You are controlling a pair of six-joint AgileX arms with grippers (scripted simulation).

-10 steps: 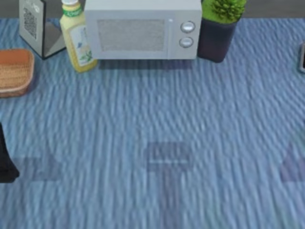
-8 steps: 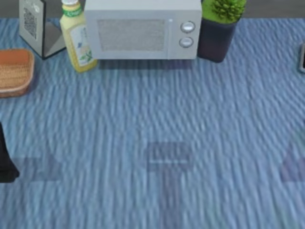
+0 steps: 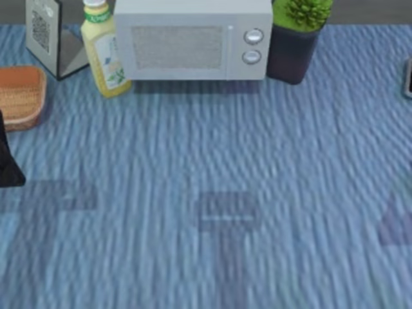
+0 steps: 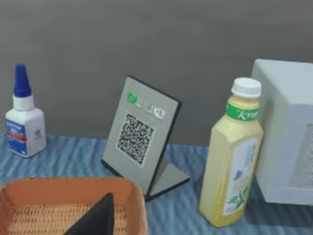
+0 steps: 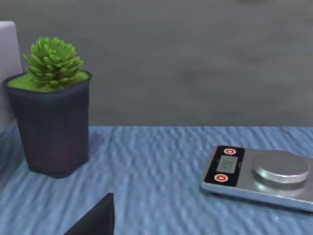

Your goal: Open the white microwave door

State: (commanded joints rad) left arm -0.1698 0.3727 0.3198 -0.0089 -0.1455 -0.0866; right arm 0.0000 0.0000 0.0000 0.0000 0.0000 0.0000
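The white microwave [image 3: 193,13] stands at the back middle of the table, its side also showing in the left wrist view [image 4: 281,122]. The white microwave door [image 3: 177,47] with its grey mesh window lies flush and shut, left of two silver knobs [image 3: 252,46]. My left gripper [image 3: 8,164] is a dark shape at the table's left edge, well short of the microwave and beside the basket; it shows over the basket in its wrist view [image 4: 95,220]. My right gripper [image 5: 98,220] shows only as a black tip in its own wrist view, low over the cloth.
Left of the microwave stand a yellow drink bottle [image 3: 106,55], a dark QR-code stand [image 3: 44,29] and a wicker basket [image 3: 19,96]. A glue bottle [image 4: 24,122] stands farther off. A potted plant [image 3: 297,38] is right of the microwave, a scale [image 5: 259,176] beyond it.
My left arm has moved towards the back of the table along the left edge, up beside the basket. The microwave door has not moved.
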